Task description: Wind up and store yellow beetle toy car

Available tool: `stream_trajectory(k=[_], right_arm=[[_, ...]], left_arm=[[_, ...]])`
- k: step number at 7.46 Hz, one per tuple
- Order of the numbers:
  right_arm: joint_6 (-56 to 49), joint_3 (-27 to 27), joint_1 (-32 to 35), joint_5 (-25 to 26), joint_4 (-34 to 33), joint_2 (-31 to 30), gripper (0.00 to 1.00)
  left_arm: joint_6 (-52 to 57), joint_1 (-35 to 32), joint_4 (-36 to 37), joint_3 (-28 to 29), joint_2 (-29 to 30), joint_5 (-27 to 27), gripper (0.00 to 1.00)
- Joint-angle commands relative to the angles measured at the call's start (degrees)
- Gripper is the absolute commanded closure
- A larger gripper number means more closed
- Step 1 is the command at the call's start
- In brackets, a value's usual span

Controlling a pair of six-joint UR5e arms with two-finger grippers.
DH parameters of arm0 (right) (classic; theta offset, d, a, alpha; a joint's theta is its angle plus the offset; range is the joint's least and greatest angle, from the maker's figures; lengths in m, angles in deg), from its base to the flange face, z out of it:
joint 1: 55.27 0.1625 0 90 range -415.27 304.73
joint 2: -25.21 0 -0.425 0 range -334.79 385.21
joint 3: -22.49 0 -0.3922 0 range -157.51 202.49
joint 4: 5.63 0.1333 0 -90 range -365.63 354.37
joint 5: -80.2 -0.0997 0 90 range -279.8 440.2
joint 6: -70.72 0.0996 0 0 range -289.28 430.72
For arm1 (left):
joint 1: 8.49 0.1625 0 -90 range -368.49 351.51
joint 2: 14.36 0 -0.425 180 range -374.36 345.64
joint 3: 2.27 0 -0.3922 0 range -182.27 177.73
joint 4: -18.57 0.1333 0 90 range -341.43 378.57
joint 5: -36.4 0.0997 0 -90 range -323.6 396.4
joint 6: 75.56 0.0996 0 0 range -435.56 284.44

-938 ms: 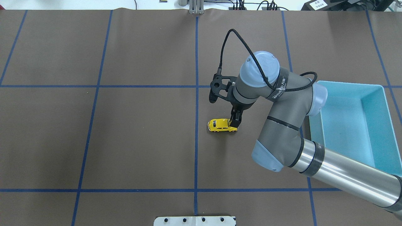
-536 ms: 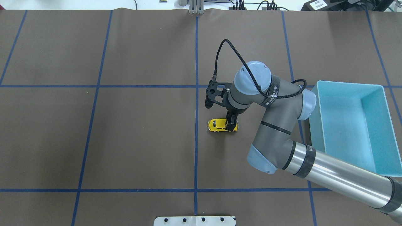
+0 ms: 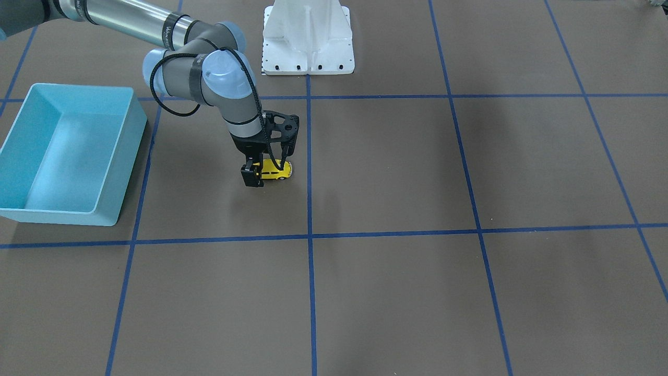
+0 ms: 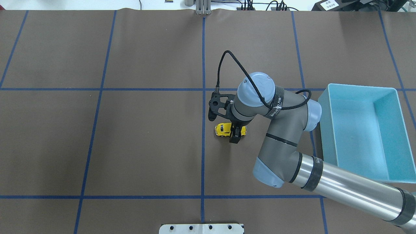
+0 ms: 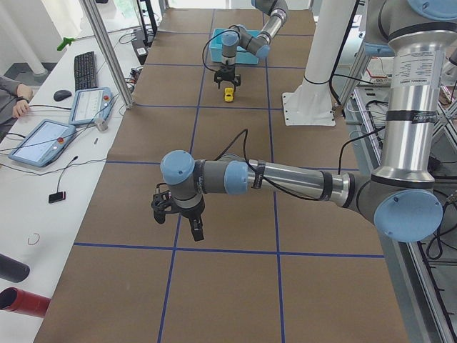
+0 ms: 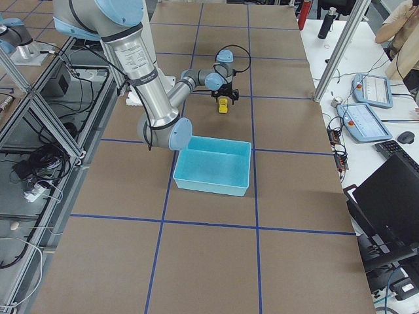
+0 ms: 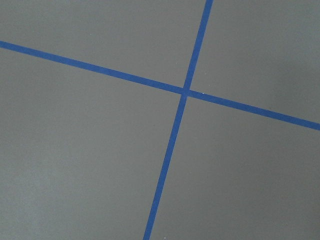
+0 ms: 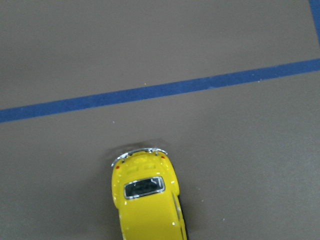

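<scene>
One yellow beetle toy car (image 4: 222, 129), right gripper (image 4: 235, 133) astride, bin (image 4: 360, 86) apart

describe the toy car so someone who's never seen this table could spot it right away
On the brown table gridded with blue tape, in the overhead view look left of the blue bin, just right of the centre tape line. There, between the right arm's fingers, sits the car: tiny, glossy yellow, beetle-shaped, the only yellow thing there.
</scene>
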Motion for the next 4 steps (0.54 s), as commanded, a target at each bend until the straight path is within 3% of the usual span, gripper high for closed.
stream_trajectory(k=[1,3,4], right_arm=[[0.00,-0.22,-0.44,0.34,-0.09,0.02,0.04],[0.52,-0.22,-1.41,0.35,0.00,-0.06,0.20],[0.61,-0.22,-1.50,0.35,-0.09,0.11,0.51]], left_arm=[[0.00,-0.09,0.05,-1.82,-0.98,0.30,0.00],[1.05,0.00,-0.47,-1.40,-2.39,0.48,0.00],[1.14,0.00,-0.48,-1.39,-2.65,0.57,0.00]])
